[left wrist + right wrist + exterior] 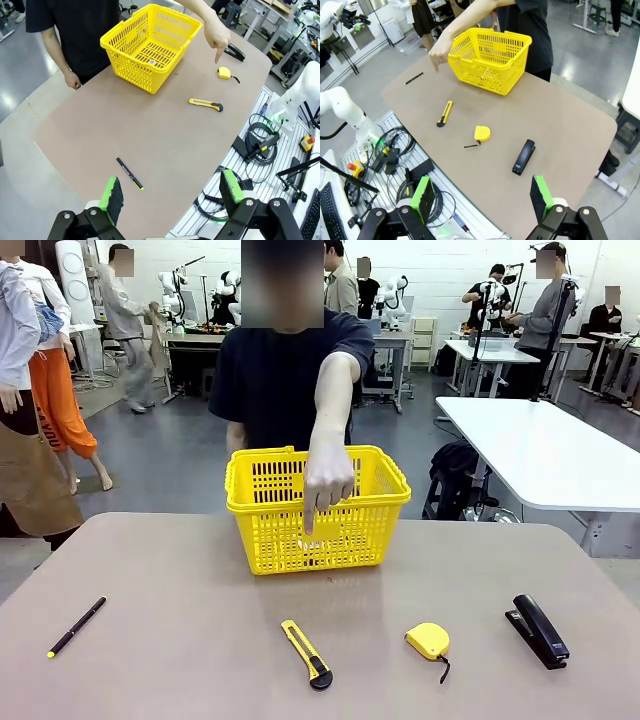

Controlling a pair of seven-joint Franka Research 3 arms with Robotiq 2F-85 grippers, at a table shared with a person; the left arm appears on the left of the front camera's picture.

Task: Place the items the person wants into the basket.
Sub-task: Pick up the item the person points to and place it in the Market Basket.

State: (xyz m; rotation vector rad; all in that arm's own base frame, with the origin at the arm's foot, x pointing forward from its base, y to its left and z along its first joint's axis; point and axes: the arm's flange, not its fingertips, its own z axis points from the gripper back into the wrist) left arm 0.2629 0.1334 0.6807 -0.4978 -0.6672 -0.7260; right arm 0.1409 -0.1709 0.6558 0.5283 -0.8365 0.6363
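Note:
The yellow basket (318, 505) stands at the table's far middle, in front of the person (285, 380). Reaching over it, the person's hand (327, 480) points a finger down toward the table. A yellow-and-black utility knife (306, 653) lies near the front middle. At the left edge rests a thin black pen (76, 627) with a yellow tip. My left gripper (170, 192) hangs open high above the table's near edge, the pen (129, 173) just beyond it. My right gripper (480, 195) is open too, above the near edge, nothing between its pads.
A yellow tape measure (428, 641) lies right of the knife, and a black stapler (537, 630) lies near the right edge. Cables and a white arm base (290, 100) sit beside the table. Other tables and people stand farther off.

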